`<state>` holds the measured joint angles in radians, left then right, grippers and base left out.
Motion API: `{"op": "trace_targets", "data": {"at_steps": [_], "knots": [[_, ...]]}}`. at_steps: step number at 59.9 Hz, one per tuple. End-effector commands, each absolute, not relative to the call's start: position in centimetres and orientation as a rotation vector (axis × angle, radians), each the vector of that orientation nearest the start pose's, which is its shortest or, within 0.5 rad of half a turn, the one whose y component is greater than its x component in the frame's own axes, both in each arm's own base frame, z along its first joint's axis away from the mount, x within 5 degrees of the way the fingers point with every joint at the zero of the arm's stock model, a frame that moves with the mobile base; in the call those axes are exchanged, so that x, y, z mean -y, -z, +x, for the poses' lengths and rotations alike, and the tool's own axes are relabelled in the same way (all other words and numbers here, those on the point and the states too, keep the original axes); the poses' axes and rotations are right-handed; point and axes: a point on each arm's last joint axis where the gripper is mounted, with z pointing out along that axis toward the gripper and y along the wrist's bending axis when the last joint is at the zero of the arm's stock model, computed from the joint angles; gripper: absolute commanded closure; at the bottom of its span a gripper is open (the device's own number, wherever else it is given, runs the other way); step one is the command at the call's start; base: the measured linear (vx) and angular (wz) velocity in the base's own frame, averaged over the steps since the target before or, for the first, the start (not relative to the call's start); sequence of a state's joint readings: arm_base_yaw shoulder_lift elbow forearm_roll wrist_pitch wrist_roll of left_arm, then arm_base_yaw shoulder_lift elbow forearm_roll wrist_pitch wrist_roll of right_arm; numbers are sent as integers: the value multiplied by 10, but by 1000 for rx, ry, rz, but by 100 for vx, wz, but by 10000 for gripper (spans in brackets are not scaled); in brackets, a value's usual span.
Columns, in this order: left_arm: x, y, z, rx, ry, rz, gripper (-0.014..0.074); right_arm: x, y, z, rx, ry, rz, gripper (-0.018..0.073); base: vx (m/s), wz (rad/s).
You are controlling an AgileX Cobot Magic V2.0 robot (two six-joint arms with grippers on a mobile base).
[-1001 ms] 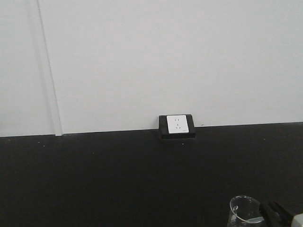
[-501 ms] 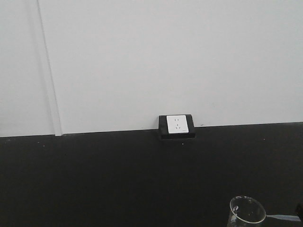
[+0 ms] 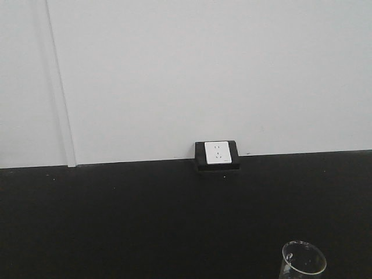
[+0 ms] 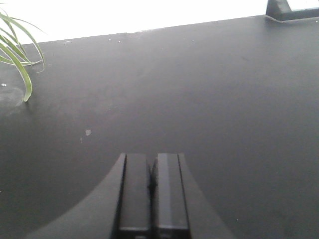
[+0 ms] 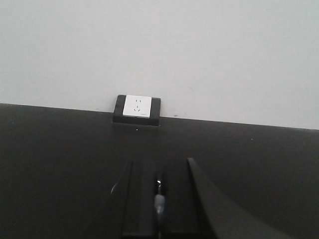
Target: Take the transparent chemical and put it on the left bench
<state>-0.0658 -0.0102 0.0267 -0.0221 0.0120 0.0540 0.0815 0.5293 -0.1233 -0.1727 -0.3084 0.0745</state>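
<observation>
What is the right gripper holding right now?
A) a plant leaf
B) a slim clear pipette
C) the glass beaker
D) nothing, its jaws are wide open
B: the right wrist view shows the right gripper shut on the clear pipette, a pale sliver between its fingers; the beaker stands untouched in the front view.

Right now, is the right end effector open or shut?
Shut. The right end effector has its black fingers nearly together in the right wrist view, pinching a slim clear plastic dropper pipette between them.
</observation>
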Motion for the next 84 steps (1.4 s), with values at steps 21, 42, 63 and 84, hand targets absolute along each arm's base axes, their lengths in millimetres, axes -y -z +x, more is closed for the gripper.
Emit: {"op": "trace_targets", "data": {"at_steps": [21,42,63,84], "knots": [[4,-206,55,-1429,35,64,600,-15,-256,112,-1474,-38,-177,566,0,1],[4,-206,55,-1429,35,64,600,-15,-256,112,-1474,-38,-177,566,-6,3],[4,-206,55,-1429,35,64,600,-15,-256,112,-1474,-38,-177,566,-23,4],[4,-206,55,-1429,35,64,600,-15,-256,112,-1474,-38,-177,566,-29,8]]}}
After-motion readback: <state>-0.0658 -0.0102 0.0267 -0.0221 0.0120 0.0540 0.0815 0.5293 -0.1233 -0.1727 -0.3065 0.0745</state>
